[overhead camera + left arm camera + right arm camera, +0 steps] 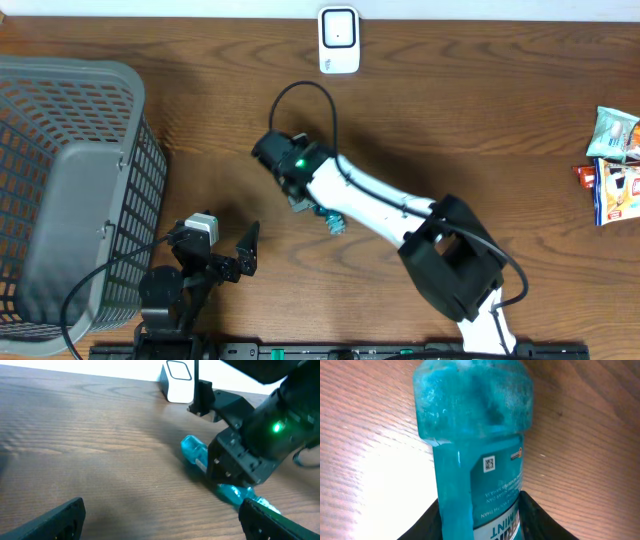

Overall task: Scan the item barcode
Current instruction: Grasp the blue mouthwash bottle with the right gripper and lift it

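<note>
Blue-green and clear, the mouthwash bottle (pixel 333 222) (pixel 195 452) (pixel 470 435) lies on its side near the middle of the wooden table (pixel 480 110), its label with a small square code turned up. The right gripper (pixel 312 205) (pixel 225 472) (pixel 480 510) is over it, and its black fingers (pixel 532 515) are closing on both sides of the bottle, but it does not yet grip the bottle. The left gripper (pixel 225 242) (pixel 160 520) stands wide open and holds nothing, between the bottle and the grey basket (pixel 70 160), while the white scanner (pixel 339 40) (pixel 177 382) stands at the far edge and some snack packets (pixel 615 165) lie at the right.
</note>
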You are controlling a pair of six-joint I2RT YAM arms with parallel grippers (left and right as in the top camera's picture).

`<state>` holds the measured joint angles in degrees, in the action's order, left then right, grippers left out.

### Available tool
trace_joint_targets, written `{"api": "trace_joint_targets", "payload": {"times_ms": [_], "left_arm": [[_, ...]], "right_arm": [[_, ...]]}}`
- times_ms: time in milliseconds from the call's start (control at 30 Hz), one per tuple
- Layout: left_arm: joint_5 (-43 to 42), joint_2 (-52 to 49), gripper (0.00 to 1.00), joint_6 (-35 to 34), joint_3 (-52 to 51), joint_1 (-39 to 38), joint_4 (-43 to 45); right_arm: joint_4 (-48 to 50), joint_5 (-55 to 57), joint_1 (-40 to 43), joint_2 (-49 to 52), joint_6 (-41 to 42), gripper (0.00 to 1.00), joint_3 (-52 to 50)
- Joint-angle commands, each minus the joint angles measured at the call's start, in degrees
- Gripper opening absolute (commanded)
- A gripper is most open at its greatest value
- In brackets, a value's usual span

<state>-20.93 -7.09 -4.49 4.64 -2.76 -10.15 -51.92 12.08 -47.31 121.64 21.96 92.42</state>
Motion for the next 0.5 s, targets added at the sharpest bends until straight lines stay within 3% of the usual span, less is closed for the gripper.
{"api": "trace_joint_targets", "payload": {"times_ms": [0,367,467], "left_arm": [[-0.7,0.0,0.98,0.09,-0.83,0.17,-1.55],[-0.7,0.0,0.98,0.09,-0.83,0.17,-1.55],[-0.7,0.0,0.98,0.09,-0.83,0.17,-1.55]], "right_arm": [[-2.6,-14.51,4.81,3.06,-7.78,0.31,-1.03],[-4.66,-21.64,13.99,3.1,-11.43,0.29,-1.09],[-4.66,-21.66,14.32,3.1,-12.74,0.21,-1.09]]}}
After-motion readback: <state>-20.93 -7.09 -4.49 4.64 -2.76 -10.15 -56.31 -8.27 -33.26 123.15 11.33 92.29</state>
